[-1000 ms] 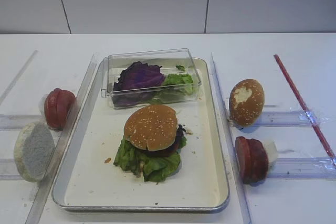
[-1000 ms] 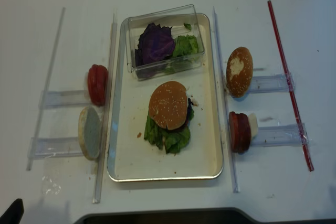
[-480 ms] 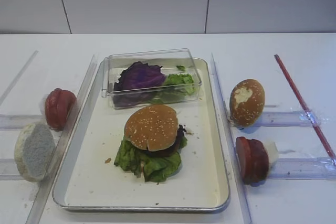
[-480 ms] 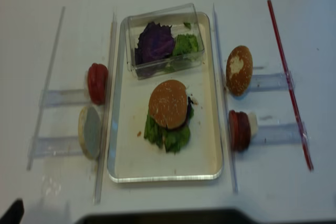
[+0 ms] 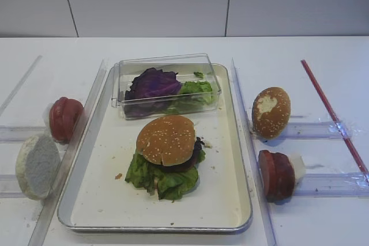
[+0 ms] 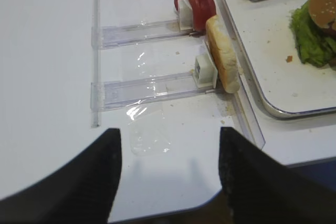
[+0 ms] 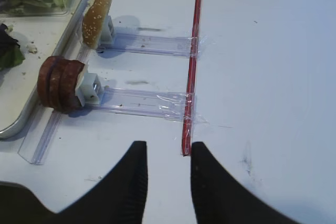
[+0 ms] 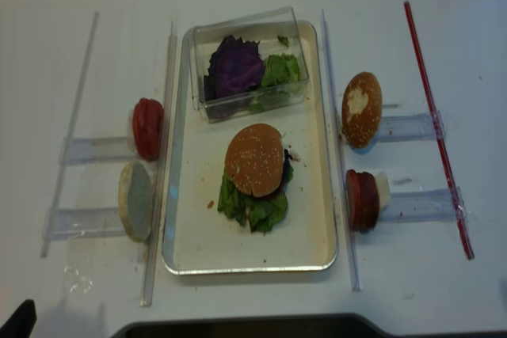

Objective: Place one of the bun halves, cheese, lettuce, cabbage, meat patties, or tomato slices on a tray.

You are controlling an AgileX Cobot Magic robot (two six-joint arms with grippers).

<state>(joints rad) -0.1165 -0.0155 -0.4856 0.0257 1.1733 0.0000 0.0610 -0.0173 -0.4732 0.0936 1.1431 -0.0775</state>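
On the cream tray [image 5: 104, 203] a sesame bun half [image 5: 166, 139] tops a stack with lettuce [image 5: 164, 181] spilling out beneath it. More lettuce [image 5: 197, 90] and purple cabbage [image 5: 153, 82] lie in a clear box at the tray's far end. Meat patties [image 5: 277, 175] stand on edge right of the tray, and tomato slices [image 5: 63, 119] stand on its left. No cheese shows. My right gripper [image 7: 168, 148] hovers open and empty over the table near the patties [image 7: 59, 83]. My left gripper [image 6: 169, 132] is partly open and empty near the table's front edge.
A darker bun with a white patch [image 5: 270, 112] and a pale bun half [image 5: 37, 166] stand in clear plastic holders [image 7: 142, 103] beside the tray. A red strip [image 5: 331, 113] runs along the right side. Clear rails [image 5: 81, 142] flank the tray.
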